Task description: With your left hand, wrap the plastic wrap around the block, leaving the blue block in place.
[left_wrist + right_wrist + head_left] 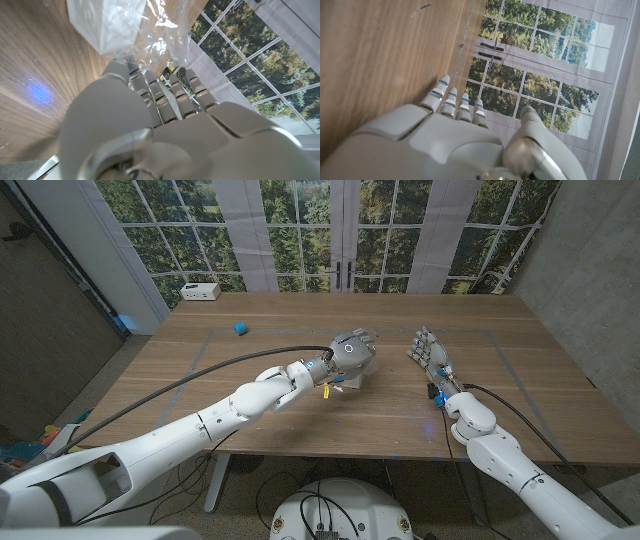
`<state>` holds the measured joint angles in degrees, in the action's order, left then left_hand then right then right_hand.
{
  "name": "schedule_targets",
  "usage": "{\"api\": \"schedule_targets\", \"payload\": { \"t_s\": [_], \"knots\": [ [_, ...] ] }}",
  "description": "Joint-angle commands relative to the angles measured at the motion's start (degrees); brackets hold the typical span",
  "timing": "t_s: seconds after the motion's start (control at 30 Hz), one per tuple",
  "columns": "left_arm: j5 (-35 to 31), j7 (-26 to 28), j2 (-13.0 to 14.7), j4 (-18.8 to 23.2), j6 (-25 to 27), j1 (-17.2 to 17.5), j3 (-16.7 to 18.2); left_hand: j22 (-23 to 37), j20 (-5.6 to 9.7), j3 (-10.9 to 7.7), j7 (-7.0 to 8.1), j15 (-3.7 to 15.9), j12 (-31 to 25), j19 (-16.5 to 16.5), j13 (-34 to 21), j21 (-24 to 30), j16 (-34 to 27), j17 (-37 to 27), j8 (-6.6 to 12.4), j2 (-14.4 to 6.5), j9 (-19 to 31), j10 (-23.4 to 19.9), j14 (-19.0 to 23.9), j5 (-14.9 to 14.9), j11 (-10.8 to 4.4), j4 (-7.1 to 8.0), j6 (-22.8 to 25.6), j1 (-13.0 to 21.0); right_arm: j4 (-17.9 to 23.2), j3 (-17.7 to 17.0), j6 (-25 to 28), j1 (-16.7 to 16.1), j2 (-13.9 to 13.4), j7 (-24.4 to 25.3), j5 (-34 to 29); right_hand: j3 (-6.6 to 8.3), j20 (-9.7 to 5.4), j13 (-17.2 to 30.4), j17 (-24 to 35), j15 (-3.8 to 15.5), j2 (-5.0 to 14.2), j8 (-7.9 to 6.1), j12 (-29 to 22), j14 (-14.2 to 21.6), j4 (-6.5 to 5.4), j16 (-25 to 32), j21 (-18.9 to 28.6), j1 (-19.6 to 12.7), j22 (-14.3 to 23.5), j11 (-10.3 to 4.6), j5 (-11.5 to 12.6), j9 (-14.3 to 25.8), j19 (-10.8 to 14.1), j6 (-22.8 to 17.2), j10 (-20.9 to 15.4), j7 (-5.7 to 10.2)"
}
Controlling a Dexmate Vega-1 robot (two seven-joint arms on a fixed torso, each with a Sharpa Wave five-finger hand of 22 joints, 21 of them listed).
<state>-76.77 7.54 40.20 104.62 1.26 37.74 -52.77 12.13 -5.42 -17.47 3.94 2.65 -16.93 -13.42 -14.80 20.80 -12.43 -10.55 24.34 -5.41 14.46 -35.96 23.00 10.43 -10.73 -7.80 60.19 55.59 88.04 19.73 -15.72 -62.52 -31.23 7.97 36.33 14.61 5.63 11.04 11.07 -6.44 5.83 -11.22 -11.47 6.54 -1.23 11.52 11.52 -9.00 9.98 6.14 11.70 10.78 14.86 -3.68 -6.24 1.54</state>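
A white block (102,22) stands on the wooden table (300,410) near its middle, with clear plastic wrap (155,30) crumpled over and beside it. My left hand (352,352) hovers right over the block and hides most of it in the head view. In the left wrist view its fingertips (131,67) pinch a gathered edge of the wrap next to the block. The small blue block (241,328) lies apart at the far left of the table. My right hand (430,352) stands upright to the right, fingers apart, holding nothing.
A white box (200,291) sits at the table's far left corner. Windows and a door close off the room behind the table. Bare wood lies between the two hands and toward the front edge.
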Motion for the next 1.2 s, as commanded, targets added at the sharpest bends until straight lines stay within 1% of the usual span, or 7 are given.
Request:
{"api": "schedule_targets", "payload": {
  "t_s": [0.03,0.17,0.43,0.5,0.6,0.93,1.2],
  "knots": [
    [7.23,-6.62,0.33,1.18,-2.19,0.53,2.25,0.28,-0.87,1.07,-3.58,5.25,0.00,0.80,-0.62,0.44,-0.18,-0.50,-0.55,-2.06,0.63,-1.72,0.87,-0.18,2.03,3.92,-0.25,-7.01,0.66,-0.20,1.22,0.03,-0.41,0.96,0.22,0.18,-0.10,0.34,0.13,-0.11,-0.17,0.05,0.08,0.46,-0.51,-0.06,0.09,-0.12,0.26,-0.10,0.33,0.15,0.12,-0.09,-0.06,0.12],
    [6.48,-4.22,-1.04,0.94,1.64,2.39,3.01,0.54,-1.77,2.06,-6.37,3.51,0.02,1.94,-0.94,0.41,-0.49,-0.58,-1.63,-4.15,0.05,-2.72,2.81,-0.14,5.65,9.02,-1.29,-14.90,0.61,-0.21,1.20,-0.12,-0.35,1.11,0.26,0.20,-0.13,0.34,0.14,-0.01,-0.09,0.06,0.10,0.41,-0.57,-0.07,0.08,-0.08,0.26,-0.10,0.33,0.15,0.09,-0.06,0.00,0.12],
    [11.11,-9.69,-1.80,0.72,1.51,1.82,3.73,0.62,-2.00,1.42,-4.89,2.87,0.81,1.63,-0.83,0.80,0.09,-0.29,-4.68,-4.25,-0.80,-1.61,3.15,0.09,6.68,10.08,-6.98,-17.06,0.39,-0.41,0.75,-0.11,-0.43,0.53,0.61,0.21,-0.18,0.34,0.15,-0.03,-0.01,0.06,0.12,0.43,-0.66,-0.05,0.08,-0.02,0.27,-0.30,0.32,0.15,0.10,-0.05,0.06,0.19],
    [13.22,-8.30,-1.99,0.66,1.43,2.20,4.57,0.65,-2.41,-0.61,-2.35,1.68,2.48,2.23,0.12,0.92,0.88,-0.23,-11.13,-4.76,-2.57,0.74,2.51,0.28,7.42,10.70,-18.26,-18.81,0.31,-0.42,0.57,-0.12,-0.59,0.15,0.60,0.21,-0.19,0.34,0.15,-0.04,0.00,0.07,0.11,0.41,-0.67,-0.06,0.08,-0.01,0.27,-0.31,0.31,0.15,0.09,-0.03,0.04,0.15],
    [14.01,-1.33,-2.23,0.88,3.19,4.36,6.14,0.71,-2.70,-2.87,-0.57,0.74,3.83,2.36,0.36,1.22,1.15,-0.30,-14.71,-4.71,-3.26,3.60,2.10,0.40,8.58,10.84,-28.55,-19.70,0.48,-0.51,0.45,-0.37,-0.61,0.30,0.63,0.21,-0.17,0.34,0.15,-0.02,0.02,0.08,0.12,0.43,-0.71,-0.05,0.08,0.01,0.27,-0.32,0.30,0.15,0.09,-0.01,0.08,0.14],
    [20.96,14.06,0.32,-4.27,-8.18,3.87,7.14,0.25,0.49,-5.11,1.46,0.41,6.45,1.54,1.19,1.83,2.57,0.21,-14.40,-2.59,-3.82,15.28,-4.77,0.63,9.35,8.21,-44.14,-20.83,0.78,-0.56,0.44,-0.59,-0.96,-0.14,0.75,0.19,-0.26,0.34,0.16,0.00,0.02,0.11,0.16,0.38,-0.79,-0.06,0.07,0.09,0.27,-0.32,0.26,0.15,0.05,0.09,0.20,0.21],
    [32.96,1.03,2.46,-11.20,-28.27,-4.44,4.99,-0.83,5.46,-9.66,-2.70,0.39,6.13,-0.84,2.58,2.32,2.55,0.52,-13.58,-6.17,-3.97,17.64,-7.44,0.68,8.54,7.44,-42.10,-20.25,0.72,-0.31,0.32,-0.62,-0.73,-0.15,0.66,0.16,-0.25,0.34,0.16,0.03,0.00,0.09,0.14,0.39,-0.85,-0.06,0.08,0.14,0.27,-0.17,0.23,0.15,0.07,0.07,0.19,0.19]
  ]
}}
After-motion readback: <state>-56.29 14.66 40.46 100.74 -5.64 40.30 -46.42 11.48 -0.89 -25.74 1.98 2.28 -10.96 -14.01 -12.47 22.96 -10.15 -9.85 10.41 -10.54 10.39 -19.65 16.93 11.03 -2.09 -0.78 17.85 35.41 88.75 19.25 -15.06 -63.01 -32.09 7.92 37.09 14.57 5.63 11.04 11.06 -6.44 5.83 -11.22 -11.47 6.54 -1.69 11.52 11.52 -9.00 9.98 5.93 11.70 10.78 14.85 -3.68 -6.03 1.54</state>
